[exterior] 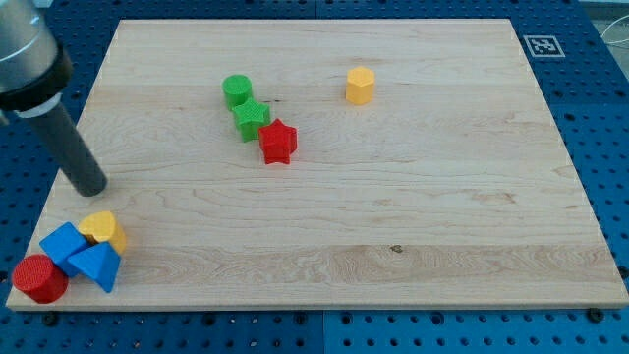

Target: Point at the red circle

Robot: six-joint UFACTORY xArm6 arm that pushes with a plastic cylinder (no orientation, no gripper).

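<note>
Pincer: none on this arm; it ends in a dark rod, so nothing opens, closes or grips.
Tip: my tip (91, 187) rests on the tabletop (393, 226) at the frame's left, above the lower-left cluster and apart from it.
Red circle: the red circle (39, 278) sits at the lower-left corner, touching the blue cube (63, 244).
Cluster: a blue triangle (96, 265) and a yellow block (103, 229) crowd just right of it.
Others: green circle (236, 90), green star (252, 118), red star (278, 142) mid-frame; yellow hexagon (360, 86) upper centre.
Handling: judged a light, rigid block that slides at a touch; no hold needed, approach from above-left and stop short.
</note>
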